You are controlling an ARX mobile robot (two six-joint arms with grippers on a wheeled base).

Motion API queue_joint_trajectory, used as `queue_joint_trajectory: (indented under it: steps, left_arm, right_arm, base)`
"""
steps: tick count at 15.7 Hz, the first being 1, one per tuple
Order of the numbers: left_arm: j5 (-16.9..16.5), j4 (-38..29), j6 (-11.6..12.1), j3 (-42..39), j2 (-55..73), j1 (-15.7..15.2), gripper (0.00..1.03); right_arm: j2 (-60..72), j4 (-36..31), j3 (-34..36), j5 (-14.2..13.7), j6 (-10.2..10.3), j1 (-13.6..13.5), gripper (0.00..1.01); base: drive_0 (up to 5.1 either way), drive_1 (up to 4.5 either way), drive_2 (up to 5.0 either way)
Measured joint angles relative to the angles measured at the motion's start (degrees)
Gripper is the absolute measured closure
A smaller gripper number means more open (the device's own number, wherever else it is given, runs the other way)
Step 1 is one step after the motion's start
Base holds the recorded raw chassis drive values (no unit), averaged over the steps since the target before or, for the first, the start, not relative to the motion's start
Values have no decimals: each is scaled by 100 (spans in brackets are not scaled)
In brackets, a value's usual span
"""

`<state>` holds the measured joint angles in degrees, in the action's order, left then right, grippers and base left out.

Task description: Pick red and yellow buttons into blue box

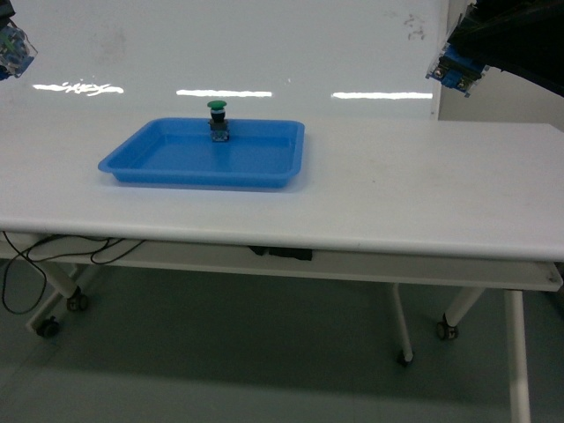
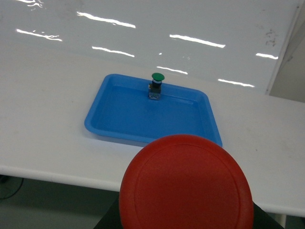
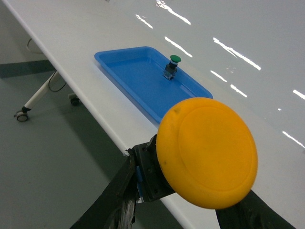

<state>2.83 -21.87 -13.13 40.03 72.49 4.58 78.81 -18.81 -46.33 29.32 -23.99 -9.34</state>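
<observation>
The red button's cap (image 2: 186,186) fills the bottom of the left wrist view, with my left gripper (image 2: 186,217) shut on the body behind it. Its clear base (image 1: 12,50) shows at the top left of the head view, high above the table. The yellow button (image 3: 207,151) sits between the black fingers (image 3: 112,198) of my right gripper (image 3: 190,195), which is shut on its black body. That button's base (image 1: 458,69) hangs at the top right of the head view. The blue box is the shallow tray on the table.
A shallow blue tray (image 1: 141,163) lies on the left half of the white table (image 1: 423,185), with a green-capped button (image 1: 218,121) standing upright near its far rim. Table legs on castors and cables show below the front edge.
</observation>
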Motion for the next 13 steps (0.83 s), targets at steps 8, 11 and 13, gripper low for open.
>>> queue_joint_trajectory:
  steps: [8,11,13]
  left_arm:
    - [-2,4,0,0,-2,7,79]
    - [-7,0,0,2,-2,17,79]
    - [2,-4,0,2,-2,13,79]
  right_arm:
    - [-4,4,0,-9,0,0,64]
    - [-4,-7,0,-13,0,0,64]
    - [-4,0,0,9,0,-2,64]
  base:
    - [472,-231,-231]
    - [474,-223,-223]
    - [470,-230,-230]
